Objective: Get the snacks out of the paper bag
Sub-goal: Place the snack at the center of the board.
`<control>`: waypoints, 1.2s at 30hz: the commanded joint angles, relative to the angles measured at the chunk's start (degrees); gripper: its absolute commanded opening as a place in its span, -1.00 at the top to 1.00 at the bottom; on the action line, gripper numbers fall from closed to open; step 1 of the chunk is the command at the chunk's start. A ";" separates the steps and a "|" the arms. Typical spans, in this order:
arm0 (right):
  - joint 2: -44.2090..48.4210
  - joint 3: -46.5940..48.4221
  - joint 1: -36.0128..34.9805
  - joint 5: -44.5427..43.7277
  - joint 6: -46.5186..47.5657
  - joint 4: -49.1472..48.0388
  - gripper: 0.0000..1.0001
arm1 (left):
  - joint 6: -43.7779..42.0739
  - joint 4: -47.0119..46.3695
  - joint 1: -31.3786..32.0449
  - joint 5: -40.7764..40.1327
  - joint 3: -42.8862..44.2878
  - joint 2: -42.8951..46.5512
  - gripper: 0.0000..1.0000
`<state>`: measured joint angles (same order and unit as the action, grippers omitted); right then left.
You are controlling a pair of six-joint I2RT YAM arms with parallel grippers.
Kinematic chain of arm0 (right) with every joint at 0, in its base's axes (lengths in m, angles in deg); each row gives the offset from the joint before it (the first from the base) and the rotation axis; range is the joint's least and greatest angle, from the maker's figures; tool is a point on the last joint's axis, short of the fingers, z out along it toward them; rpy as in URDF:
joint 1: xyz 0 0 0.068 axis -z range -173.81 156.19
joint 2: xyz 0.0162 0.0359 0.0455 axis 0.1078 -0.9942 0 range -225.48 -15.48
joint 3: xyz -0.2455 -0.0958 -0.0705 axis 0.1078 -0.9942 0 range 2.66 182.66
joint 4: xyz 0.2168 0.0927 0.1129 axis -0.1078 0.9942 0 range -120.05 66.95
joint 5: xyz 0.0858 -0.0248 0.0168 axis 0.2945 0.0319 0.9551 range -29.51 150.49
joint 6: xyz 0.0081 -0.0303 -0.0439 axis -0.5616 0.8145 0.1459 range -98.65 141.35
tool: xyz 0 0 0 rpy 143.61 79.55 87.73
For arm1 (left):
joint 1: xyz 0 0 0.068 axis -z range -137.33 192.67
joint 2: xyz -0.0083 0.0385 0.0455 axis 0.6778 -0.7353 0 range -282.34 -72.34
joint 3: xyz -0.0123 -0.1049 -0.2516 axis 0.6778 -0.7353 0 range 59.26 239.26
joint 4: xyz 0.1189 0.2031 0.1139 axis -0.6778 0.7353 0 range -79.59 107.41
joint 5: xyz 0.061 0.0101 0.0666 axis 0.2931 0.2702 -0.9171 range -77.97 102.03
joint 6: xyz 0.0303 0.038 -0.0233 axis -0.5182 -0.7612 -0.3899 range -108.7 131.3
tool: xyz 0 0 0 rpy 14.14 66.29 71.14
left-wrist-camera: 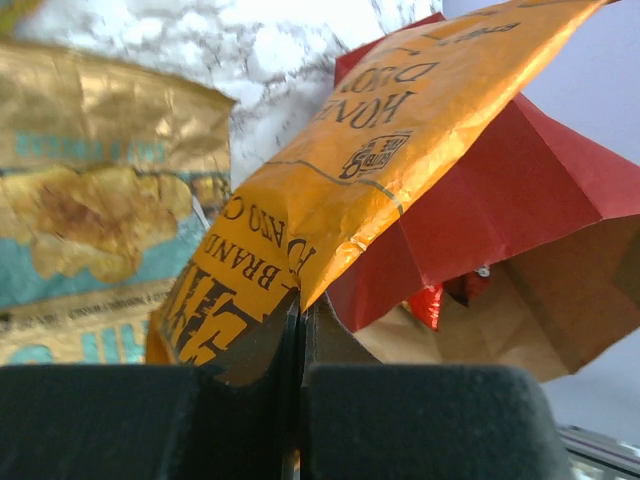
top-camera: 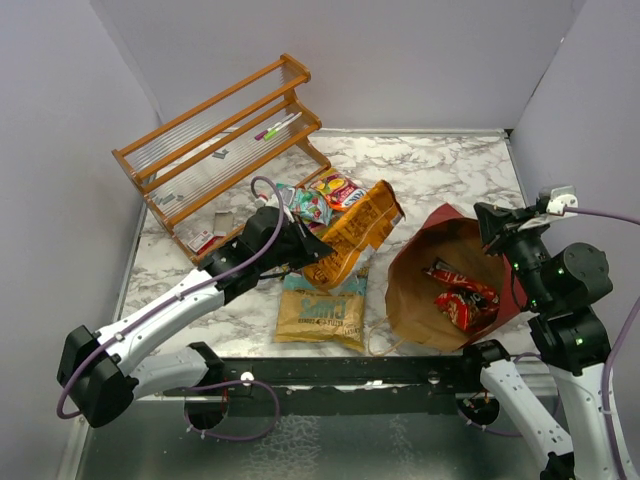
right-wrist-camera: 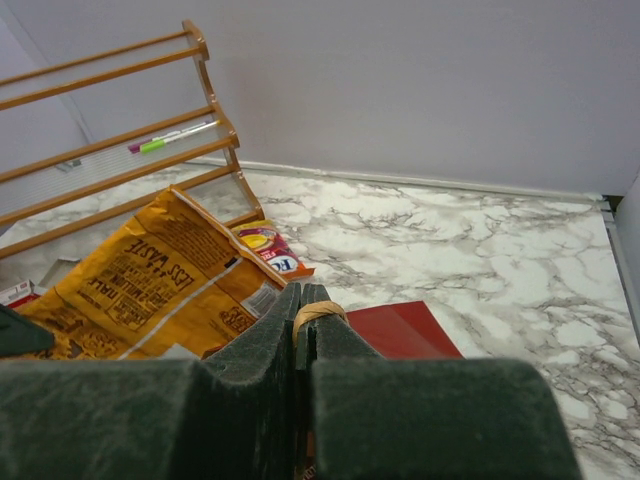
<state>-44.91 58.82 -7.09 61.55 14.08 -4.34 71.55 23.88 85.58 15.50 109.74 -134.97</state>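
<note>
While your left claw (left-wrist-camera: 300, 305) was pinched shut on the lower edge of the orange bag (left-wrist-camera: 400, 150), that bag slanted up and away from the fingers, its print upside down in the left wrist view. From above, the orange bag sat left of the paper bag (top-camera: 420, 290) and outside it. Its low end was just over the far edge of the tan bag (top-camera: 322, 310); whether the two touched, you could not tell. The tan bag lay flat on the marble worktop (top-camera: 450, 165), near the front edge, between the two arms.

The paper bag rested on the worktop at the right, dark red outside and brown inside, its mouth gaping towards the overhead camera. Red packets (top-camera: 462, 298) lay inside it, against the right wall. Your right claw (right-wrist-camera: 302, 300) was closed on a thin twisted handle (right-wrist-camera: 318, 310) at the bag's far right rim, the loop showing between the fingertips. A second handle (top-camera: 380, 345) curled on the worktop at the bag's near left corner.

Behind the orange bag, a green packet (top-camera: 308, 207) and a red-and-yellow packet (top-camera: 340, 188) lay side by side on the worktop, just in front of the wooden rack (top-camera: 220, 140). The rack stood in the far left corner, with a marker (top-camera: 278, 126) lying on one of its shelves.
</note>
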 commanded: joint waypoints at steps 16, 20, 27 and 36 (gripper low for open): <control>0.50 -0.02 0.01 0.67 -0.75 -3.07 0.97 | 30.49 0.56 -0.21 -11.65 -22.50 10.76 1.00; 0.06 -0.01 0.01 0.79 -0.98 -3.37 0.97 | 27.18 2.52 -0.40 -15.67 -23.11 9.05 1.00; -0.32 0.61 0.01 0.62 -0.59 -3.04 0.97 | 17.81 2.30 -1.47 -17.05 -21.10 3.09 1.00; -0.46 0.35 0.01 1.05 -1.04 -3.10 0.97 | 1.21 -0.04 -2.22 -17.47 -16.34 -4.50 1.00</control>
<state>-45.35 58.56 -7.09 61.65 13.58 -4.45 83.48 23.10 83.51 -1.57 89.74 -136.83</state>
